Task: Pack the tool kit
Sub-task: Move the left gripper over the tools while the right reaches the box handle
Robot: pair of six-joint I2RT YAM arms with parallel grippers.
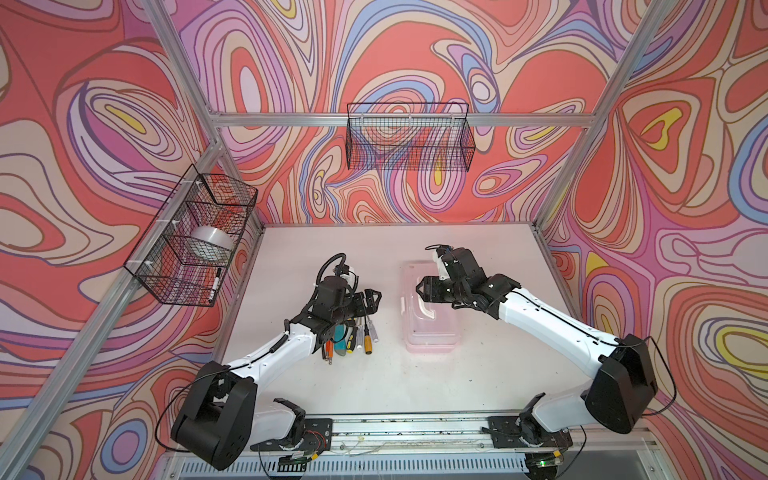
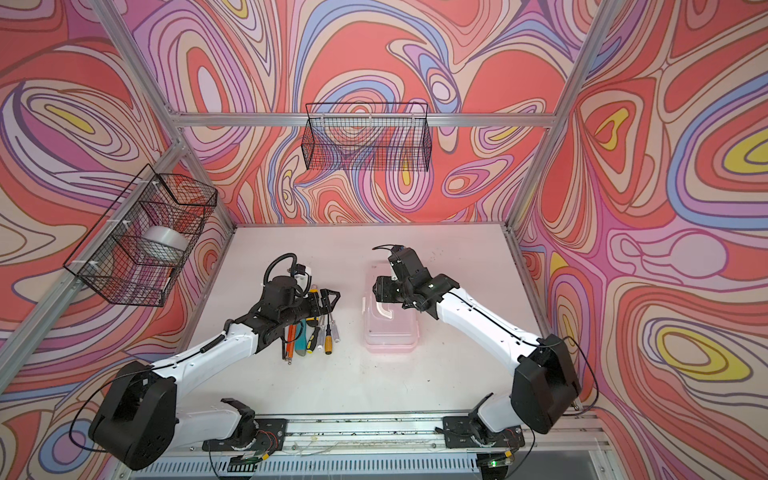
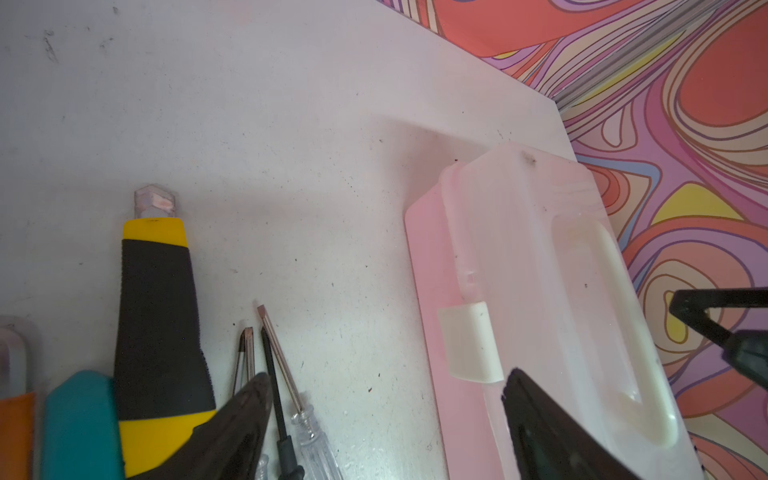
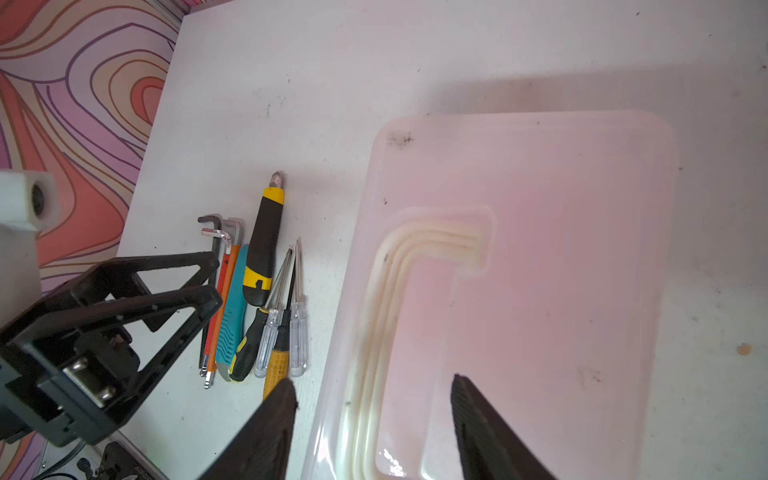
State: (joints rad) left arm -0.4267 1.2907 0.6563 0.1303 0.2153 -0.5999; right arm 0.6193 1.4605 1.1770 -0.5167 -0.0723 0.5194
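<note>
The tool kit case (image 1: 430,316) (image 2: 390,328), pink base under a closed clear lid, lies right of the table's middle. Its white handle (image 4: 415,245) lies flat in the lid, and a white latch (image 3: 469,340) sits on its long side. Left of the case, a row of tools lies on the table: a yellow-black knife (image 3: 158,324) (image 4: 262,249), a teal knife (image 4: 235,316), orange rods (image 4: 222,291) and small screwdrivers (image 3: 278,361) (image 1: 365,332). My left gripper (image 1: 372,299) (image 3: 384,395) hovers open between the tools and the case. My right gripper (image 1: 422,286) (image 4: 372,386) hovers open over the lid's handle side, holding nothing.
A black wire basket (image 1: 191,237) on the left wall holds a tape roll and a marker. A second wire basket (image 1: 409,137) hangs on the back wall. Bare table (image 1: 353,253) lies behind both grippers and in front of the case.
</note>
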